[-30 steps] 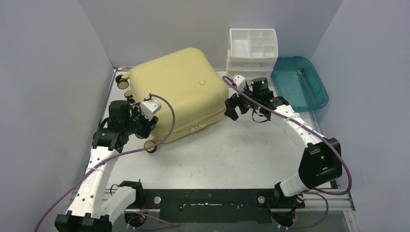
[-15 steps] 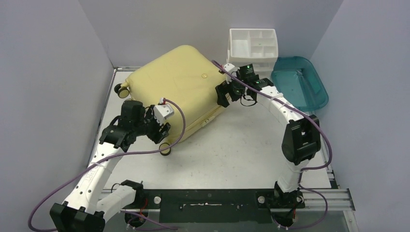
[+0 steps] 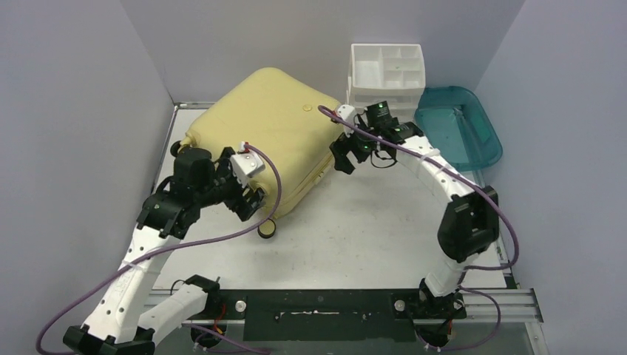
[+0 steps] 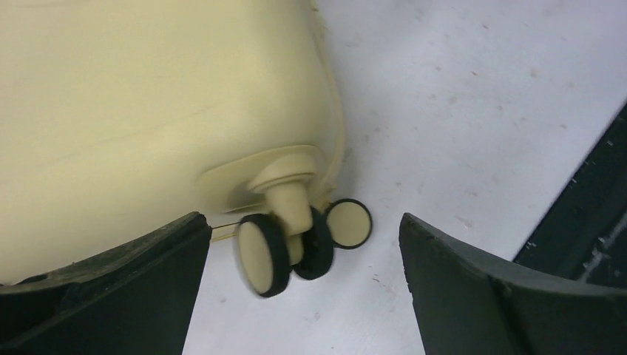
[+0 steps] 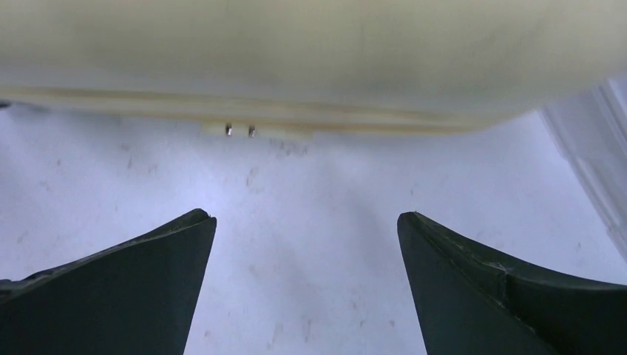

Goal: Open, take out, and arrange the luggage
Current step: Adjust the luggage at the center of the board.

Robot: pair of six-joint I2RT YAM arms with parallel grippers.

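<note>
The luggage [image 3: 270, 129] lies closed on its broad side in the upper middle of the top view, set at a slant, its far corner near the back wall. One caster [image 3: 267, 228] pokes out at its lower corner toward the centre of the frame, and another [image 3: 177, 149] shows at its left edge. In the left wrist view the pale shell fills the upper left, and the twin caster [image 4: 275, 255] sticks out from its rounded corner above the table [image 3: 355, 229].

The left gripper [image 3: 249, 201] sits against the lower left edge of the case, just beside that lower caster. Its fingers [image 4: 126, 292] are spread wide and pinch nothing (the caster shows in the gap between them, touched by neither).

The right gripper [image 3: 342, 157] is at the case's right edge, in the centre of the top view. Its fingers [image 5: 126, 296] also stand wide apart with only bare table between them; the case's side seam runs across the top of that wrist view, with a small fitting [image 5: 240, 130] on it, too blurred to identify.

A white drawer organizer [image 3: 387, 74] stands at the back, close to the case's upper right corner, and a teal tray [image 3: 458, 126] lies just right of it.
</note>
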